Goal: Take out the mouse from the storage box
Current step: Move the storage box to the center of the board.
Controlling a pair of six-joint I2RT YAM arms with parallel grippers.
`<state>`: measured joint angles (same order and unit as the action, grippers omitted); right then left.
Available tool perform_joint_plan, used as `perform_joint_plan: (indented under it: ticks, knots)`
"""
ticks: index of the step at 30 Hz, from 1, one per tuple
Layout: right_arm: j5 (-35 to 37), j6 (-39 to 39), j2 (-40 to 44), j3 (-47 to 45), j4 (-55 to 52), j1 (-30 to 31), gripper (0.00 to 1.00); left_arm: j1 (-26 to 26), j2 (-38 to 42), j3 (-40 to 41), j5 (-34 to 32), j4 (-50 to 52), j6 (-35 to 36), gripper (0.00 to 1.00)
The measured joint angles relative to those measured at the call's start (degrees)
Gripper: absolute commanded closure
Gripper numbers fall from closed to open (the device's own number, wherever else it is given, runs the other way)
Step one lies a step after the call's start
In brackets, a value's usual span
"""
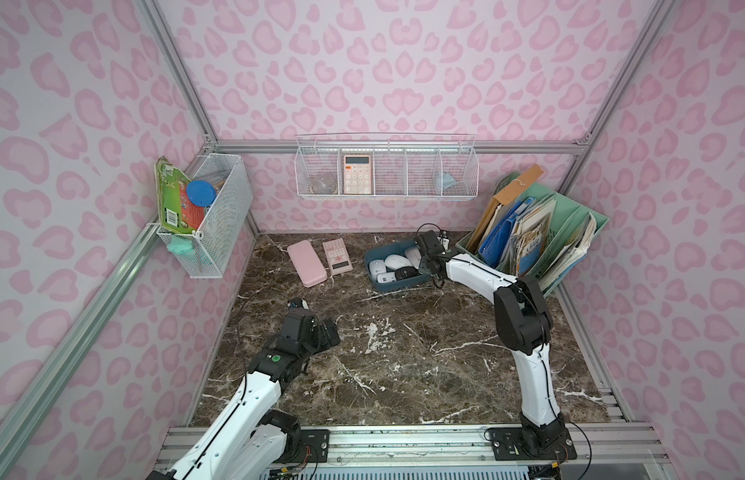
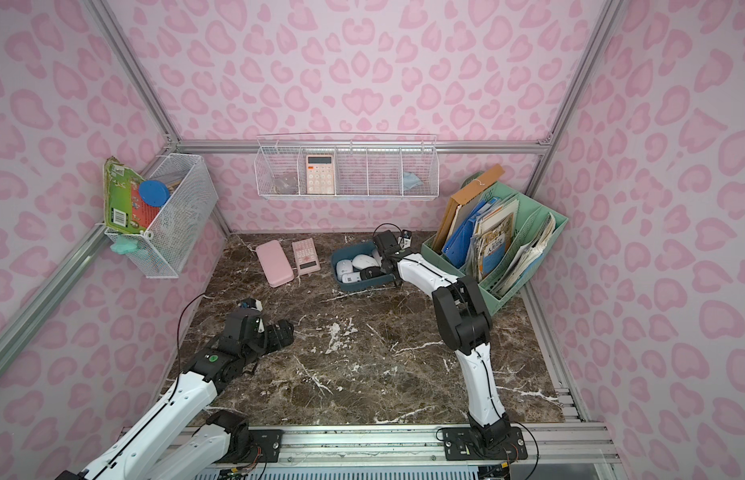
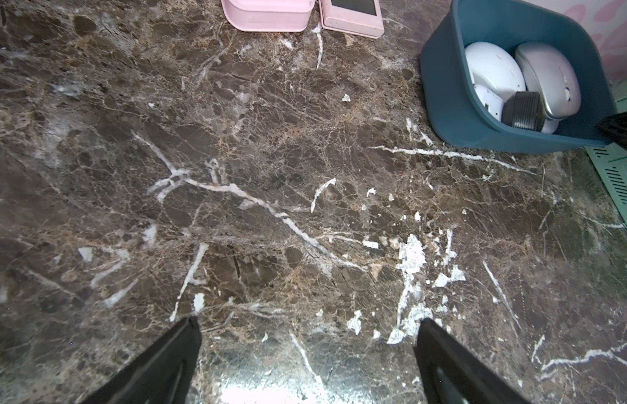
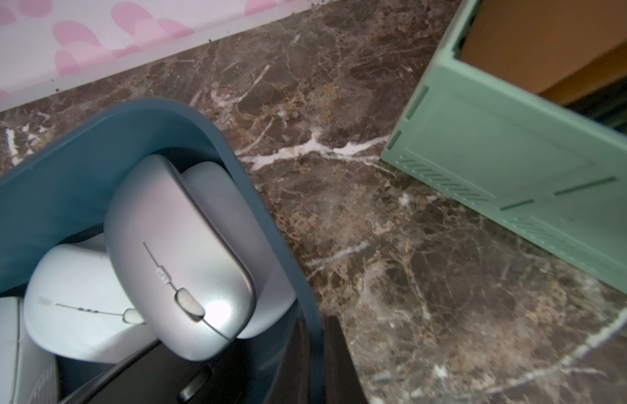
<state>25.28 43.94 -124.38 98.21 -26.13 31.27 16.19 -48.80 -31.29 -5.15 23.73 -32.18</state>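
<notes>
The storage box, a shallow dark teal tub, sits at the back of the marble table and holds several mice. In the right wrist view a silver mouse leans on a white mouse inside the tub wall, with a black mouse below them. My right gripper is shut on the tub's right wall, one finger inside and one finger outside. It holds no mouse. My left gripper hangs open over bare marble, well clear of the box.
A pink case and a pink calculator lie left of the box. A mint-green file rack full of folders stands close on its right. White wire baskets hang on the back and left walls.
</notes>
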Motion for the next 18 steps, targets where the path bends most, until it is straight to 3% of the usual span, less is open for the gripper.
perform_joint_plan:
  ticks: [10,18]
  knots:
    - [0.6,5.9,10.8,-15.9,2.0,2.6,1.00,0.0,-4.5,-0.9,0.0,-1.4,0.5,0.01]
    - [3.5,12.6,19.3,-27.1,3.3,9.9,1.00,0.0,-4.8,-0.9,0.2,-1.6,0.5,0.01]
